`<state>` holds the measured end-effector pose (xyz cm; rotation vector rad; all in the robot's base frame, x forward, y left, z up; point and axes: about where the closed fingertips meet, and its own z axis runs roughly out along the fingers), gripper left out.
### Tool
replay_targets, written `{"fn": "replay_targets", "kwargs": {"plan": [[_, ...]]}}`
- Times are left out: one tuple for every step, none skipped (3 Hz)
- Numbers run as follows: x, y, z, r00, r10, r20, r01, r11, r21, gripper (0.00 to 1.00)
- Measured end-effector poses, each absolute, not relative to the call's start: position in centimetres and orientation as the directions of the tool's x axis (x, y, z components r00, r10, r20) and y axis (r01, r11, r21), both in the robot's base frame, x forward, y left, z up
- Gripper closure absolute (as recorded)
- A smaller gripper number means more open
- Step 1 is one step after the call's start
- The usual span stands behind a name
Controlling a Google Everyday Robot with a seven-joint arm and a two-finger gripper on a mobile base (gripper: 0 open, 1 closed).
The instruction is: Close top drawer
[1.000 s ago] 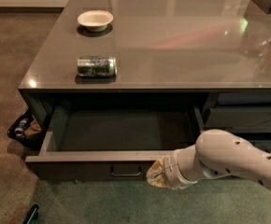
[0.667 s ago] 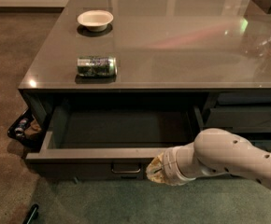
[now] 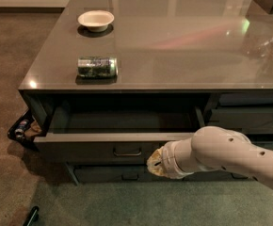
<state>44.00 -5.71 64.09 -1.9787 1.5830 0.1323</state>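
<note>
The top drawer [image 3: 94, 150] of the low grey table stands partly open, its dark floor [image 3: 122, 121] showing under the tabletop. Its flat front panel carries a small metal bar handle [image 3: 127, 152] at the centre. My gripper [image 3: 156, 164] sits at the end of the white arm [image 3: 221, 155], which comes in from the right. It is against the drawer's front panel, just right of and a little below the handle.
A green can [image 3: 97, 66] lies on its side on the tabletop [image 3: 183, 51], and a white bowl [image 3: 96, 20] stands farther back. A lower drawer [image 3: 122, 175] sits under the open one, narrower drawers [image 3: 249, 119] to the right. A black basket [image 3: 23, 128] stands on the floor at left.
The drawer has slid inward, so less of its floor shows. My gripper and arm have moved toward the table with the front panel.
</note>
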Motion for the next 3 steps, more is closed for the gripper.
{"fn": "replay_targets", "kwargs": {"plan": [[45.6,-4.8,64.2,0.314,-0.854,-0.415,-0.9,-0.128,-0.418,1.0],[48.2,-3.2,64.2,0.362,-0.846,-0.39,-0.873,-0.162,-0.459,1.0],[48.2,-3.2,64.2,0.363,-0.846,-0.39,-0.873,-0.163,-0.459,1.0]]}}
